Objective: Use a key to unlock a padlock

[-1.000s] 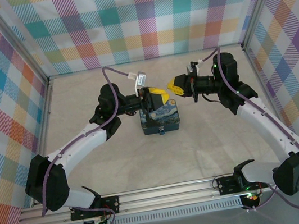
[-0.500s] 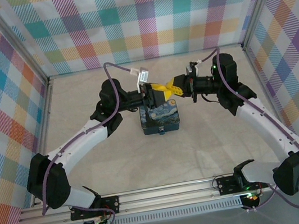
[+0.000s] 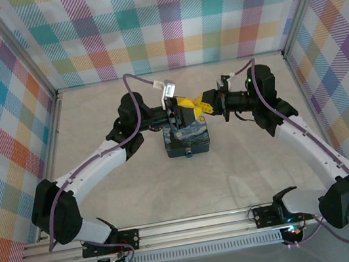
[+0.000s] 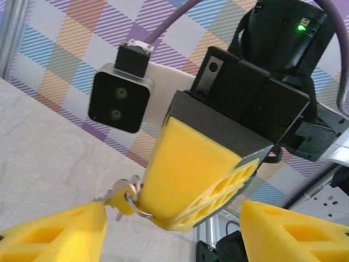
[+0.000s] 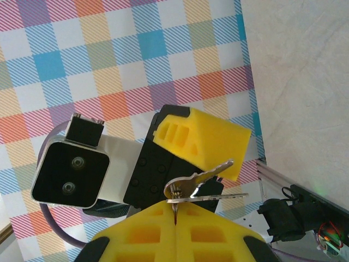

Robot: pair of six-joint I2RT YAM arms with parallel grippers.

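1. Right gripper (image 5: 175,212): its two yellow fingers (image 5: 142,236) were pressed together and clamped on the ring (image 4: 143,214) of the keys (image 5: 203,179). The keys stood just past the closed fingertips, with two blades fanned out to one side.
2. Left gripper (image 3: 185,104): the jaws were apart. In the left wrist view its yellow fingers (image 4: 52,234) stood on either side of the frame, and the right gripper's closed tip reached into the gap between them. Whether that tip touched either finger could not be told.
3. Keys: they hung at the tip of the right gripper, between the open left jaws and just beside one left finger. Contact with that finger could not be told. In the right wrist view one left finger (image 5: 203,143) lay just beyond the keys.
4. Top view: the two grippers met tip to tip. Directly below the jaws sat a painted box (image 3: 189,138), resting on the table (image 3: 137,190) and apart from both grippers.
5. Cameras: the right camera (image 4: 119,101) sat behind the right gripper's fingers and faced the left jaws. The left camera (image 5: 68,169) sat behind the left finger and faced the right jaws.
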